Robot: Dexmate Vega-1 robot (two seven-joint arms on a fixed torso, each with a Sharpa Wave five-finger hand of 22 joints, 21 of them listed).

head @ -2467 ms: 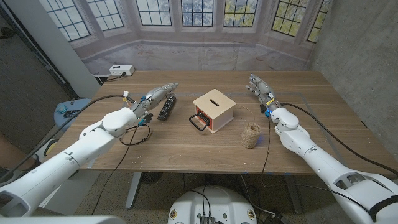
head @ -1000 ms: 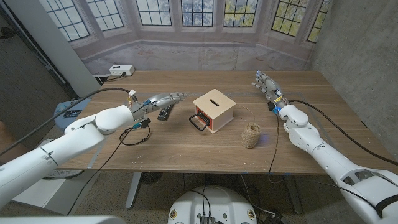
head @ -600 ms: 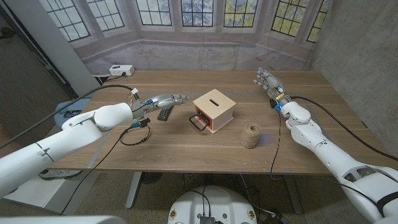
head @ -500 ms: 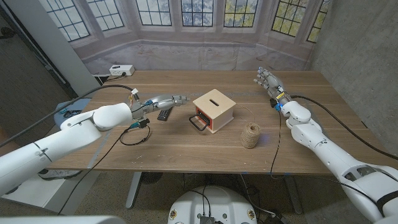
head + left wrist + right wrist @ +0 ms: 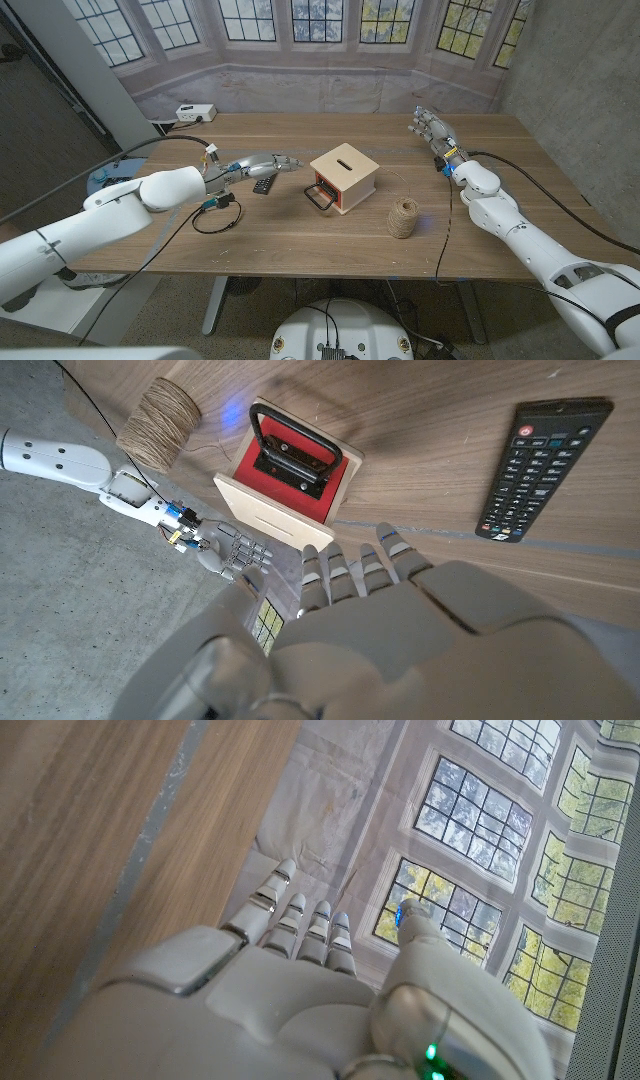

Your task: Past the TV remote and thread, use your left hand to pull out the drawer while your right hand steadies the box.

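Table: remote, thread, perhaps unobstructive.

A brown wooden table is seen carrying a pale wooden box with a red drawer front and black handle. A black TV remote lies just below the left fingers, and a ball of tan twine sits well short of the right fingers. A black cable loop and a white power strip also lie on it.

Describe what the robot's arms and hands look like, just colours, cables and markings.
Both arms have smooth white rounded shells. The left hand and right hand are light grey, jointed and metallic-looking. Black cables run along each arm, with small coloured wires at the wrists. The right hand's wrist shows a green light in its own wrist view.
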